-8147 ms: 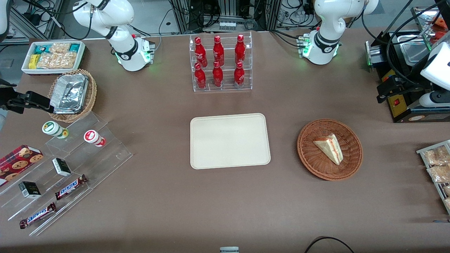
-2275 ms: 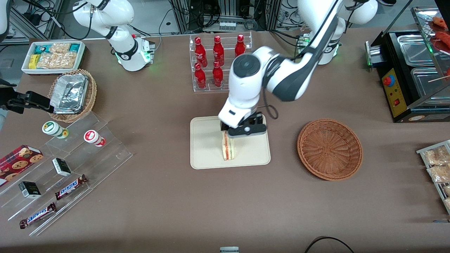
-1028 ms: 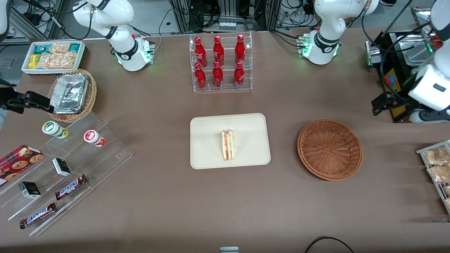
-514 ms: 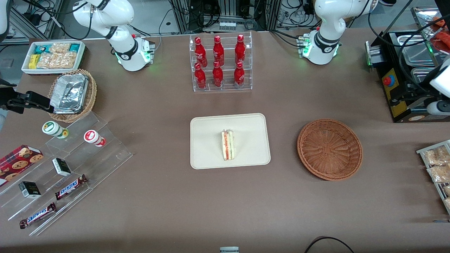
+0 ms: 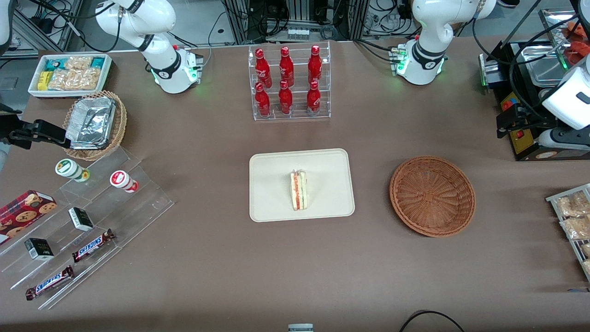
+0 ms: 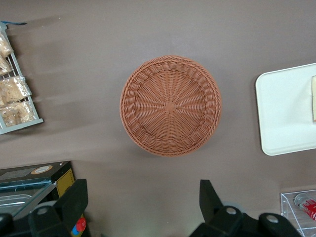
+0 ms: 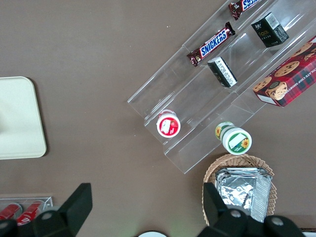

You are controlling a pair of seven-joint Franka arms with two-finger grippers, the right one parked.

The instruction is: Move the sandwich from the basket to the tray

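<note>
The sandwich (image 5: 298,190) stands on its edge on the cream tray (image 5: 322,166) in the middle of the table, red and green filling showing. A sliver of it shows at the frame edge of the left wrist view (image 6: 314,98), on the tray (image 6: 284,116). The reddish-brown wicker basket (image 5: 432,196) sits beside the tray toward the working arm's end and has nothing in it; it also shows in the left wrist view (image 6: 170,105). My gripper (image 5: 530,124) is open and holds nothing (image 6: 143,207). It hangs high above the table's working-arm end, over the basket.
A clear rack of red bottles (image 5: 288,83) stands farther from the camera than the tray. A black food warmer (image 5: 530,92) and a rack of snack bags (image 5: 571,221) sit at the working arm's end. Stepped clear shelves with snacks (image 5: 83,216) lie toward the parked arm's end.
The sandwich went from the basket to the tray and was let go. The arm then pulled back to the working arm's end; in the last half second the gripper only shifted slightly there.
</note>
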